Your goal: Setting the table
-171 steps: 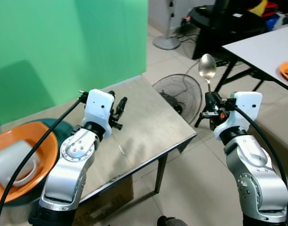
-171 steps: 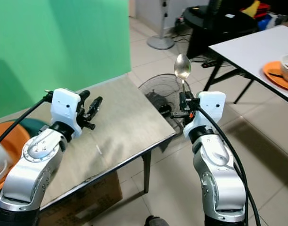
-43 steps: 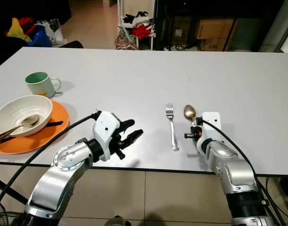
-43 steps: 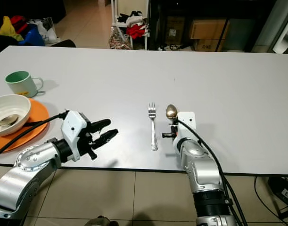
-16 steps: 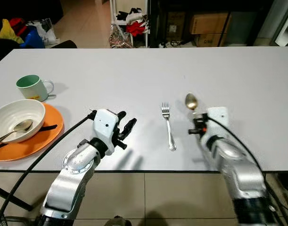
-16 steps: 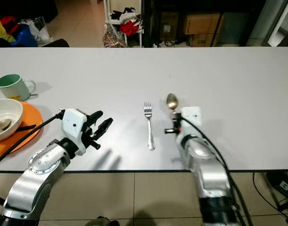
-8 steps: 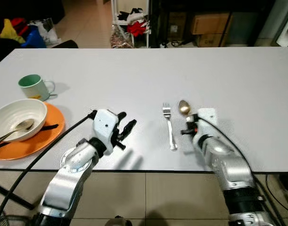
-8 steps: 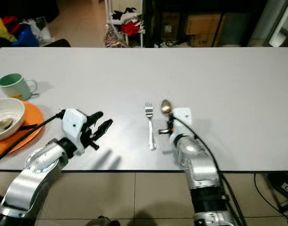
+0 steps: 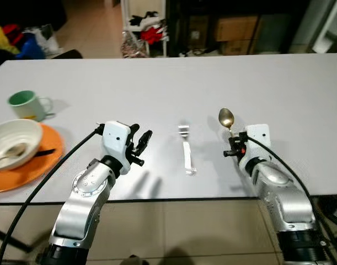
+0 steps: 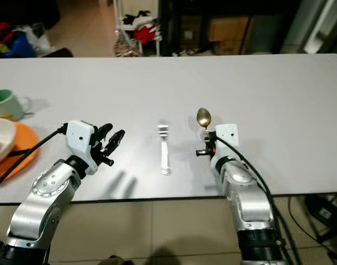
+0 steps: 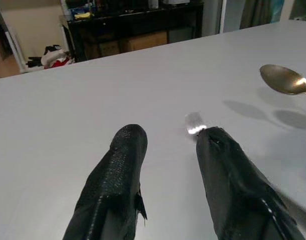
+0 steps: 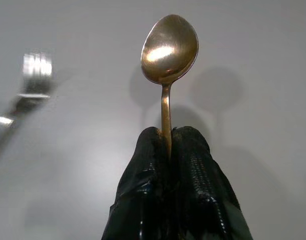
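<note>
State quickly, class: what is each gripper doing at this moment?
Left gripper: open, holding nothing, above the table.
Right gripper: shut on the spoon, gripping its handle, bowl pointing away from the gripper.

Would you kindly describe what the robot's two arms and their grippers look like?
Both arms are silver, rounded metal segments with ringed joints, each ending in a white boxy wrist housing. A black cable runs along each arm. The left gripper and right gripper each have two long black fingers with a textured surface. A small red detail sits by the right wrist.

Silver arms, black-fingered tools, cables
</note>
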Motion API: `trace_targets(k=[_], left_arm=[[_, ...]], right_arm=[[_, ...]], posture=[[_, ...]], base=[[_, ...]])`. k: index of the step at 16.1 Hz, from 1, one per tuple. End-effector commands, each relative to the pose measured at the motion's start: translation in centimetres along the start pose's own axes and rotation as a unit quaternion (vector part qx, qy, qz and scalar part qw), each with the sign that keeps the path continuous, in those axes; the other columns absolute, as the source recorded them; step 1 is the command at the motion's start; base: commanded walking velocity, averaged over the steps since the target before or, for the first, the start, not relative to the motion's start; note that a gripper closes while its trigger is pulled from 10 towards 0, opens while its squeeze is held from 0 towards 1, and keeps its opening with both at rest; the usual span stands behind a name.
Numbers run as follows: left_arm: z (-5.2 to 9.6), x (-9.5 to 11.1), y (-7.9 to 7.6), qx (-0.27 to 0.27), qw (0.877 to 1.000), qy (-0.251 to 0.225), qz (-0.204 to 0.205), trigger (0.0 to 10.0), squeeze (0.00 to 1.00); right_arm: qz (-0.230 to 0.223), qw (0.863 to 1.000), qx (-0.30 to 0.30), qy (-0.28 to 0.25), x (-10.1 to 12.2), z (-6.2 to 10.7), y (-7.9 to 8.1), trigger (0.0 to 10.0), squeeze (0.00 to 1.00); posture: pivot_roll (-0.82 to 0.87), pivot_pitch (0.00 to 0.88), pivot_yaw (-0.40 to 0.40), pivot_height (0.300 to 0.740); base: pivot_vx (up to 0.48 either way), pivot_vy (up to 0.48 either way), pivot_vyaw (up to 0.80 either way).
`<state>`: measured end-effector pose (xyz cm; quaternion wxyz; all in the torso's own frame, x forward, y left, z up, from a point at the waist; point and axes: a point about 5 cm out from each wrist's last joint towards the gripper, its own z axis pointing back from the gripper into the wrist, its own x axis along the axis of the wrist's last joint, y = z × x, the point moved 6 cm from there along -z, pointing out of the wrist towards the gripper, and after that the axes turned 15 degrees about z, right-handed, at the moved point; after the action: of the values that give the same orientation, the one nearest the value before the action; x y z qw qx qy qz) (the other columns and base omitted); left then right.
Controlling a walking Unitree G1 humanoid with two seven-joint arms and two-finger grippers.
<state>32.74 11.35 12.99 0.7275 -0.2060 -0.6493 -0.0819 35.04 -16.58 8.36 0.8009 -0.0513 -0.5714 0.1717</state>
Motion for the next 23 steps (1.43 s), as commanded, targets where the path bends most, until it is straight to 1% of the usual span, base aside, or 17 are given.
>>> trace_targets(k=[1, 4, 7, 9, 11, 12, 13, 16, 18, 20, 21, 23], left_arm=[[0.1, -0.2, 0.2, 0.008, 1.000, 0.002, -0.003, 10.0, 0.00], [-0.1, -0.1, 0.1, 0.007, 1.000, 0.000, -0.004, 10.0, 0.00], [0.1, -0.1, 0.3, 0.009, 1.000, -0.001, -0.007, 10.0, 0.00], [0.3, -0.2, 0.4, 0.011, 1.000, 0.001, -0.005, 10.0, 0.00], [0.4, -0.2, 0.4, 0.007, 1.000, 0.003, -0.007, 10.0, 0.00], [0.4, -0.2, 0.0, -0.003, 1.000, 0.005, -0.011, 10.0, 0.00], [0.5, -0.2, -0.2, -0.008, 1.000, 0.005, -0.011, 10.0, 0.00], [0.4, 0.1, -0.4, -0.011, 1.000, 0.003, -0.011, 10.0, 0.00], [0.4, 0.4, -0.8, -0.019, 1.000, 0.002, -0.013, 10.0, 0.00], [0.6, 0.5, -1.0, -0.024, 1.000, 0.004, -0.016, 10.0, 0.00], [0.9, 0.6, -1.1, -0.028, 0.999, 0.010, -0.022, 10.0, 0.00], [1.3, 0.7, -1.3, -0.036, 0.999, 0.015, -0.024, 10.0, 0.00]], right_arm=[[0.001, 1.000, -0.009, -0.009, 0.4, 0.4, -0.9, 10.0, 0.00], [0.011, 1.000, -0.001, -0.010, 0.5, 0.2, -1.2, 10.0, 0.00], [0.020, 1.000, 0.013, -0.011, 0.3, 0.2, -1.4, 10.0, 0.00], [0.030, 0.999, 0.030, -0.012, 0.3, -0.2, -1.4, 10.0, 0.00], [0.033, 0.999, 0.031, -0.009, 0.3, -0.5, -1.7, 10.0, 0.00], [0.038, 0.999, 0.026, -0.003, 0.2, -0.9, -2.5, 10.0, 0.00], [0.040, 0.999, 0.024, -0.003, 0.3, -1.0, -2.9, 10.0, 0.00], [0.043, 0.999, 0.028, -0.008, 0.7, -1.5, -3.7, 10.0, 0.00], [0.043, 0.998, 0.036, -0.007, 1.0, -2.4, -4.6, 10.0, 0.00], [0.036, 0.998, 0.049, 0.002, 0.7, -3.2, -4.8, 10.0, 0.00], [0.031, 0.998, 0.057, 0.012, 0.4, -3.9, -5.1, 10.0, 0.00], [0.032, 0.998, 0.060, 0.019, 0.4, -4.4, -5.3, 10.0, 0.00]], posture=[[0.05, 0.000, 0.064, 0.740], [0.06, 0.000, 0.051, 0.740], [0.06, 0.000, 0.055, 0.740], [0.06, 0.000, 0.057, 0.740], [0.07, 0.000, 0.061, 0.740], [0.07, 0.000, 0.061, 0.740], [0.07, 0.000, 0.060, 0.740], [0.08, 0.000, 0.058, 0.740], [0.08, 0.000, 0.055, 0.740], [0.09, 0.000, 0.051, 0.740], [0.10, 0.000, 0.049, 0.740], [0.11, 0.000, 0.047, 0.740]], base=[[0.000, -0.386, 0.00], [0.000, -0.385, 0.00], [0.000, -0.369, 0.00], [0.000, 0.000, 0.00], [0.000, 0.000, 0.00], [0.000, 0.000, 0.00], [0.000, 0.000, 0.00], [0.000, 0.000, 0.00], [0.000, 0.000, 0.00], [0.000, 0.000, 0.00], [0.000, 0.000, 0.00], [0.000, 0.000, 0.00]])
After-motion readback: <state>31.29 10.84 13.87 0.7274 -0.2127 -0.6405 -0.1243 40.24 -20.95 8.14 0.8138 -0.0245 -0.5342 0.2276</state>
